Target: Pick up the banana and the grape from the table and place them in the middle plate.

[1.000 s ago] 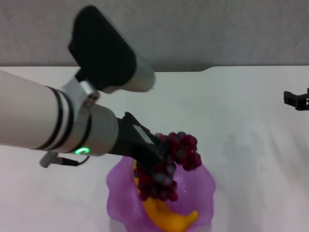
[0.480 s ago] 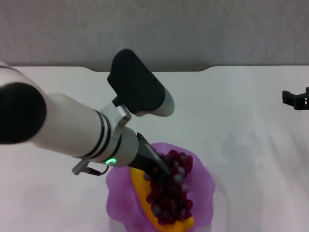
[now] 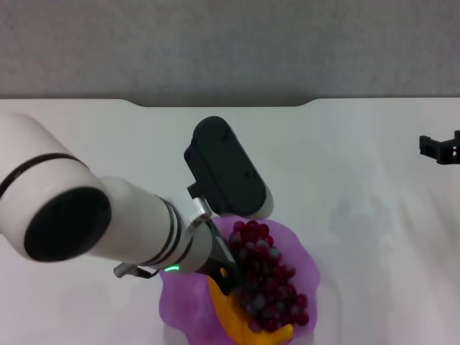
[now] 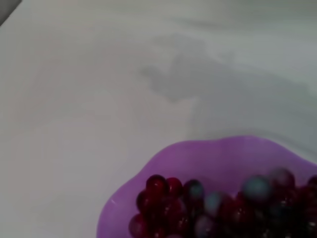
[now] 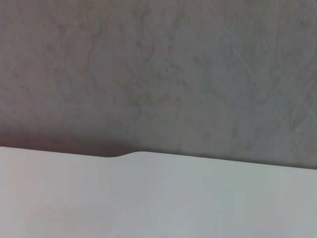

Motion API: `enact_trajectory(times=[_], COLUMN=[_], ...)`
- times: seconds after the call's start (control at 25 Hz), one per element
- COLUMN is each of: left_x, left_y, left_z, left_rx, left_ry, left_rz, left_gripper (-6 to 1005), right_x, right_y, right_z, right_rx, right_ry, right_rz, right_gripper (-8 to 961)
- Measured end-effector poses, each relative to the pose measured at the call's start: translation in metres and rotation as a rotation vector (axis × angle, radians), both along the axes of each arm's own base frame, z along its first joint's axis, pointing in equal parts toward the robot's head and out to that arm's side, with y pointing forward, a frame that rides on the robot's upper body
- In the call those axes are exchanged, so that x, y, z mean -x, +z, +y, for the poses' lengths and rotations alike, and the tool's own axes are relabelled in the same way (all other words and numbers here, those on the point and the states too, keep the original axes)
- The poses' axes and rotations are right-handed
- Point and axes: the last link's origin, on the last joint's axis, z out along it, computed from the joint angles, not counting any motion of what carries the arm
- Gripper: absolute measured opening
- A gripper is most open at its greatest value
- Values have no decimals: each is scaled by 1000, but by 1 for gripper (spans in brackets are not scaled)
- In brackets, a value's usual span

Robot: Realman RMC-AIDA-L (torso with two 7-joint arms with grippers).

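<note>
The grape, a long dark red and purple bunch, lies in the purple scalloped middle plate on top of the yellow-orange banana, which is mostly visible beside it. My left gripper reaches down into the plate and touches the bunch's left side. The left wrist view shows the plate's rim and the grapes just below the camera. My right gripper is parked open at the far right, above the white table.
My left arm's white forearm and dark wrist housing cover the table left of the plate. The table's far edge has a shallow notch, which also shows in the right wrist view.
My left arm has lowered the grape bunch from above the plate down onto the banana. The bunch now lies stretched along the plate. The right arm has not moved.
</note>
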Motion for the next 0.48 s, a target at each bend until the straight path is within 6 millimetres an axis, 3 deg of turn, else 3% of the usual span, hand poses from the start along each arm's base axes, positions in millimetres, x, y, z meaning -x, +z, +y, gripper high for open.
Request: enact_trajectory(times=[0.48], left_x=[-3], left_y=[6], left_z=[6], left_rx=[-58], left_ry=[-8], left_rz=[-60], left_gripper=[231], right_x=[0], right_y=[-1], right_z=[0], right_rx=[3], right_ry=[0], right_rz=[-2], right_gripper=[654])
